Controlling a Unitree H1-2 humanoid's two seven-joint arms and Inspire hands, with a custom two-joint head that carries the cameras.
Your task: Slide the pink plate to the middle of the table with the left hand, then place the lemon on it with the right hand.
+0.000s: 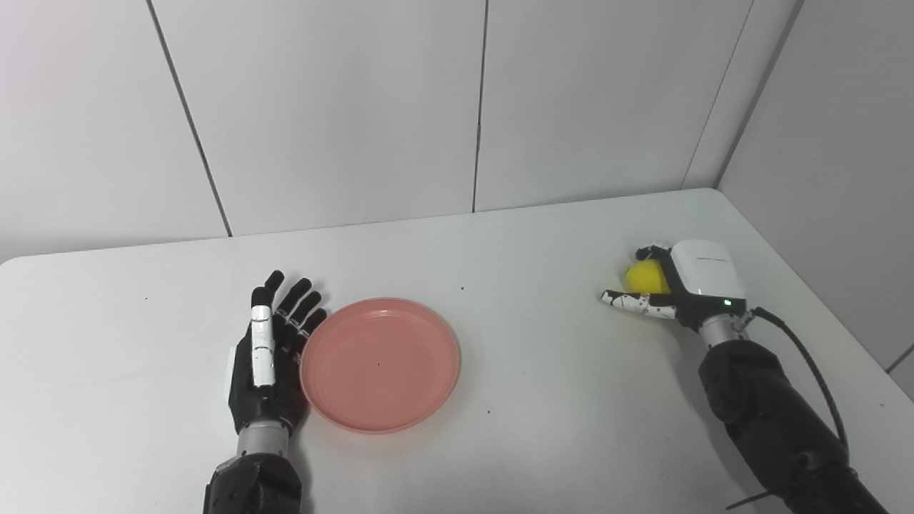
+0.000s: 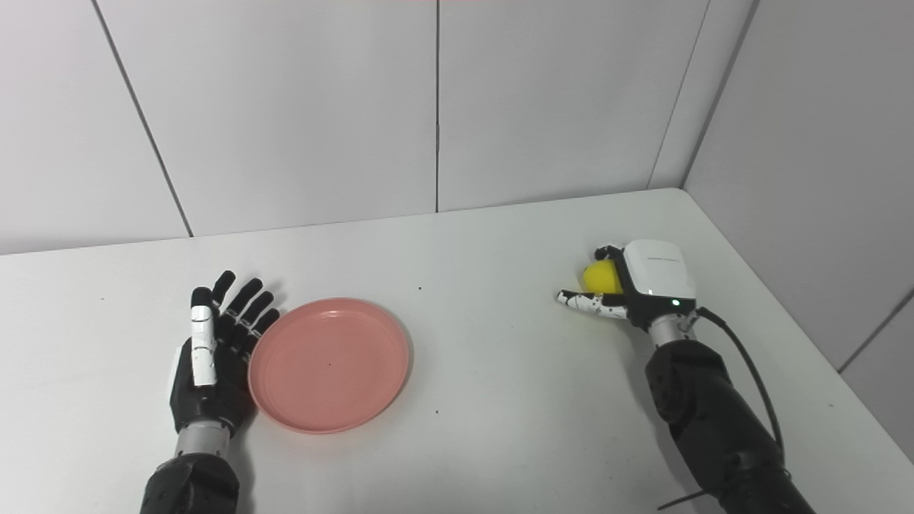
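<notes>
The left hand [image 1: 270, 350] was nearest, low on the left side of the white table [image 1: 543, 371]. Its dark arm came up from the bottom edge. The hand stood on its side with the palm facing the plate [image 1: 380, 364]. Its fingers [image 1: 300, 307] were straight and spread a little, pointing away toward the wall [image 1: 343, 107]. It held nothing. The palm and fingers were right against the plate's left rim.

The plate was pink and round, and it lay flat on the table. It sat left of the middle. Nothing was on it.

The right hand [image 2: 632, 289] was well apart from the plate, far over on the right side of the table, near the corner. Its arm came in from the bottom right, with a black cable running along it. The hand had a white back with a small green light. Its fingers were curled around the lemon [image 2: 601, 276]. The lemon was yellow and only part of it showed between the fingers. The thumb [image 2: 582, 300] stuck out to the left, low by the table. It could not be seen if the lemon was touching the table.
</notes>
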